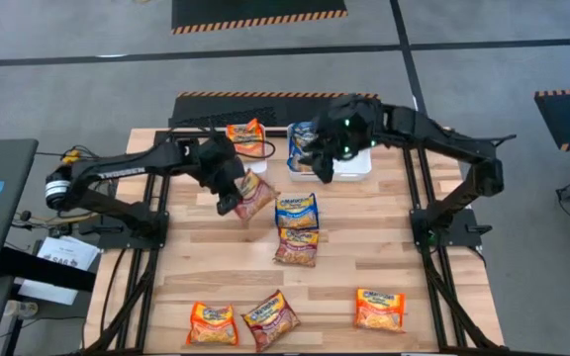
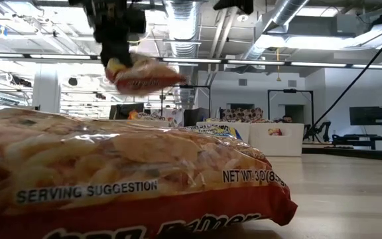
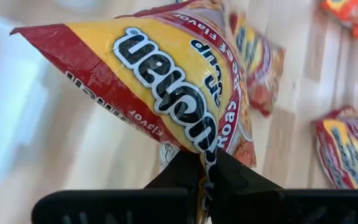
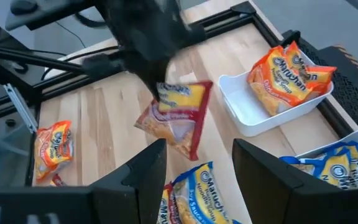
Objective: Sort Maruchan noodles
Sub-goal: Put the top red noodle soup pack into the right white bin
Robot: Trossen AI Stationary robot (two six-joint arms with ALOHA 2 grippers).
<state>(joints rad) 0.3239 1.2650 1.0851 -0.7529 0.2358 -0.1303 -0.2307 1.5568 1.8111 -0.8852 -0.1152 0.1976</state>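
1. The wooden table [image 1: 384, 247] is the landmark I place everything against; it carries all the packets and bins.
2. My left arm reaches in from the table's left side; my left gripper [image 1: 234, 198] hangs above the boards a little left of the table's middle, jaws clamped on the edge of a dark red packet [image 1: 255, 195]; the left wrist view shows my two fingers [image 3: 185, 177] pinching that packet's seam, and the low view shows it lifted clear of the table.
3. My right arm comes in from the table's right side; my right gripper [image 1: 322, 163] hovers near the table's far edge, jaws apart and empty, as the wide gap between my fingers [image 4: 138, 180] shows in the right wrist view.
4. Three white bins sit at the table's far edge: the left-hand bin [image 4: 244, 115] holds an orange packet [image 1: 245, 132]; the bin with blue packets [image 1: 303, 146] lies partly under my right gripper.
5. At the table's middle, a blue packet [image 1: 296, 210] lies just beyond a second dark red packet [image 1: 296, 245], the two touching.
6. Along the table's near edge lie an orange packet at the left [image 1: 212, 323], a dark red one beside it [image 1: 270, 318], and an orange one well apart to the right [image 1: 379, 309].
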